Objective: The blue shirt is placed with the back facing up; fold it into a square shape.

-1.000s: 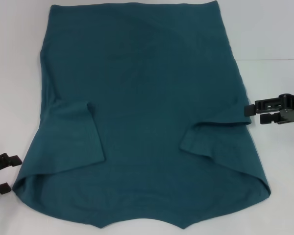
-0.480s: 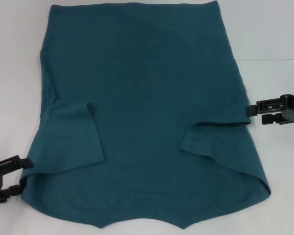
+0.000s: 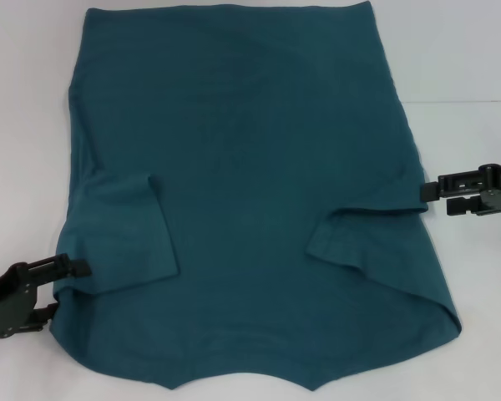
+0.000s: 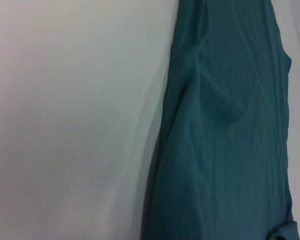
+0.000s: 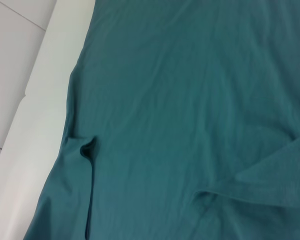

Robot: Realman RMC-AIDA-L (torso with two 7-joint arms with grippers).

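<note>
- The blue shirt (image 3: 242, 200) lies spread flat over the white table (image 3: 476, 58), plain side up, both sleeves folded inward.
- Only the head view shows the grippers: the left gripper (image 3: 67, 288), fingers parted around the near-left shoulder edge; the right gripper (image 3: 428, 199), wide open, at the right edge.
- The left gripper has advanced onto the shoulder edge since before.

Shirt (image 3: 242, 184): dark teal-blue, plain, no print or pattern on the upturned side. Table (image 3: 459, 67): white, unmarked. Left gripper (image 3: 67, 288) and right gripper (image 3: 430, 196): black fingers, right one with grey-green body behind.
</note>
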